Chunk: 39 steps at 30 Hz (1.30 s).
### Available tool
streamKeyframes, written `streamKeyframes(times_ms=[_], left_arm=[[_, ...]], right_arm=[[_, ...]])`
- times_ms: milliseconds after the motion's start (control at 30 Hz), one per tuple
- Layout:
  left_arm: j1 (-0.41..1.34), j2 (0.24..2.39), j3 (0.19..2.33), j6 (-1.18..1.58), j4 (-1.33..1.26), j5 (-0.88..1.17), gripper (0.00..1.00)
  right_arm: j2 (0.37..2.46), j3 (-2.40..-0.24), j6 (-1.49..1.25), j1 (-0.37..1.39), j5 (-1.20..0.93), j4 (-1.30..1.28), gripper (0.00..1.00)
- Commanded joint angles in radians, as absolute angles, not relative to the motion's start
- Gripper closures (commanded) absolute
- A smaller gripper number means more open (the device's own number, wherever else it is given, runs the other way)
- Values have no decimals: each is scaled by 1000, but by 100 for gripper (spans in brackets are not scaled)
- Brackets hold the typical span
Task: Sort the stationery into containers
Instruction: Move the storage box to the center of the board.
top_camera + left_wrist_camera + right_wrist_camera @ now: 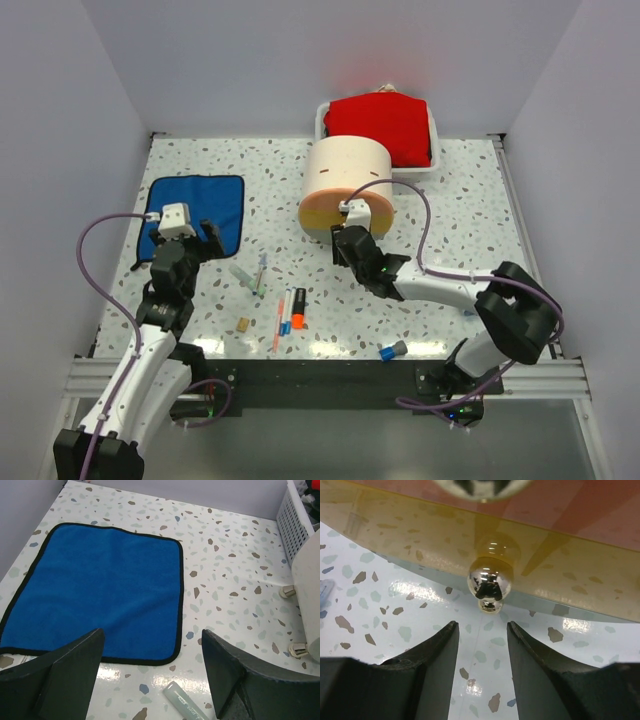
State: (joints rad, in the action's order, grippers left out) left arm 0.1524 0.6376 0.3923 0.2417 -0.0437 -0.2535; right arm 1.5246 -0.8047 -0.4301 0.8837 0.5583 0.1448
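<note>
One cream drawer unit (347, 185) stood far back on the speckled table (460, 210). Nearer lay roughly five pens and markers (299, 308), one tan eraser (243, 323) and one blue-grey cap (392, 350). The left gripper (152, 665), spread wide and empty, hovered over the one blue cloth (100, 590). The right gripper (480, 640), partly spread, sat just short of the bottom drawer's gold knob (489, 582), touching nothing.

White-and-black arms (150, 380), purple cables (85, 250), black gripper fingers (430, 670), green base lights (210, 408).

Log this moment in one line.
right end effector: open, facing drawer knob | left end effector: open, empty, near blue cloth | pens: loose
</note>
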Motion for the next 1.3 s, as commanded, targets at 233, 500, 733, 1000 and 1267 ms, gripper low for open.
streamKeyframes(times_ms=[233,500,733,1000,1267], left_arm=[[143,558,365,224,-101,-242,16],[132,494,337,233,-112,-213,15],[115,468,330,238,-118,-212,14],[92,396,296,241,-133,-193,13],[87,362,295,225,-138,-204,13]], right_arm=[[1632,-916,-566,911,742,77,58],[1678,-957,-586,911,770,43,63],[1726,-951,-595,917,796,23,64],[1781,-951,-580,940,811,44,62],[1773,-904,-667,1003,830,-64,57]])
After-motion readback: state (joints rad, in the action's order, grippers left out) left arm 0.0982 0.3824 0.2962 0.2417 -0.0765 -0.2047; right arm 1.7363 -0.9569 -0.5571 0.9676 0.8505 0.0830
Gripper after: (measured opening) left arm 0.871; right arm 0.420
